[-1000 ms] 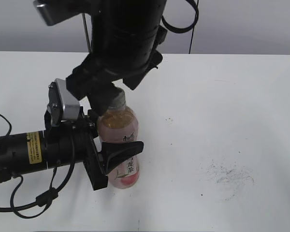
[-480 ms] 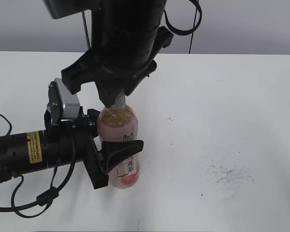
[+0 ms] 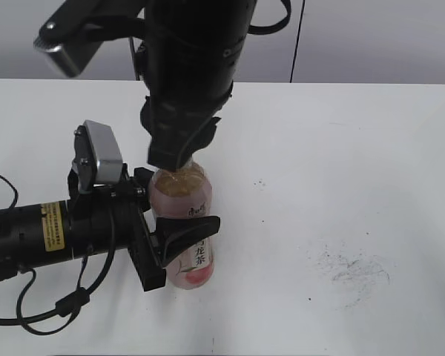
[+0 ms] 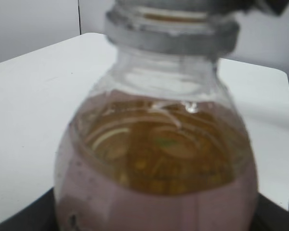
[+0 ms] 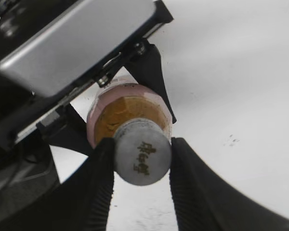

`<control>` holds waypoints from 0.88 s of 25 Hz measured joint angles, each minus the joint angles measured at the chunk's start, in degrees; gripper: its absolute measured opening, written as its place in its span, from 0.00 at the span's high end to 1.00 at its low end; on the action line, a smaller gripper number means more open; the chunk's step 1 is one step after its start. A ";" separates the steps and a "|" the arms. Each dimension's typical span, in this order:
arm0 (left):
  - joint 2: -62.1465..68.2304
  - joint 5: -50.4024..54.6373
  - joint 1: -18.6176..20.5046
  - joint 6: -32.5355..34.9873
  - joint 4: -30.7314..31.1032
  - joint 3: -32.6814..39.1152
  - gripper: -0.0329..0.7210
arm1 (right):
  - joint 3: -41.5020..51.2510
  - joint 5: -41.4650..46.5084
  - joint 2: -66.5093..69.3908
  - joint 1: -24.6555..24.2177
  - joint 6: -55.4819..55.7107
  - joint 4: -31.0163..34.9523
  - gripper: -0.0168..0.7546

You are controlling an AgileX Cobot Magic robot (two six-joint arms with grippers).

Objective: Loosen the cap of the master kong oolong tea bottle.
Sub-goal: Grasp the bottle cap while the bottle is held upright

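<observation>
Since a second ago the right tool (image 5: 142, 156) has been rotated about the cap (image 5: 142, 153), which is clamped. The master kong oolong tea bottle (image 3: 184, 222) is held upright on the tabletop (image 3: 341, 163) by the left tool (image 3: 179, 239). Loosening appears underway, not visibly finished.

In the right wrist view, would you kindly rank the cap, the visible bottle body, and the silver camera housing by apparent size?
1. Silver camera housing, though nearness to the lens inflates it.
2. Bottle body.
3. Cap, likewise magnified by nearness.
</observation>
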 joint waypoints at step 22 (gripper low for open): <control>0.00 -0.16 0.06 0.48 0.75 0.06 0.39 | -0.27 -0.25 -0.11 -0.41 -113.44 3.59 0.63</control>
